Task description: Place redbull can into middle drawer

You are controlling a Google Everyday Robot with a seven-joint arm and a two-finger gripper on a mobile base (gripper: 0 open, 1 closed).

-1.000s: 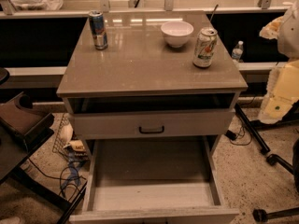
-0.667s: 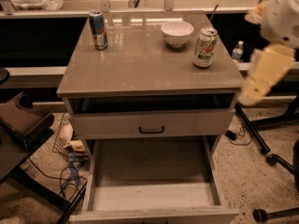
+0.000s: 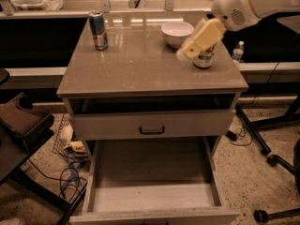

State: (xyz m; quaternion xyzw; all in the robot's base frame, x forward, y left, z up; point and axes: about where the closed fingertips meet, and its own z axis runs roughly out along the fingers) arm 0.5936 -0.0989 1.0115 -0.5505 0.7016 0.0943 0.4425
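The redbull can [image 3: 98, 30], slim, blue and silver, stands upright at the far left corner of the cabinet top [image 3: 140, 67]. The middle drawer [image 3: 150, 170] is pulled out low at the front, and its flat grey floor is bare. My gripper [image 3: 187, 51] reaches in from the upper right on a white arm. It hangs over the right part of the top, in front of a white-and-green can [image 3: 205, 59], far to the right of the redbull can. It holds nothing that I can see.
A white bowl [image 3: 177, 32] sits at the back right of the top. A closed drawer front with a black handle [image 3: 152, 130] lies above the open drawer. A water bottle [image 3: 238, 51] stands behind right. Cables and clutter [image 3: 70, 149] lie on the floor left; chair legs [image 3: 272, 158] stand right.
The arm has swung in from the right edge, up and left over the cabinet top, and now partly covers the white-and-green can. The cans, bowl and drawers have not moved.
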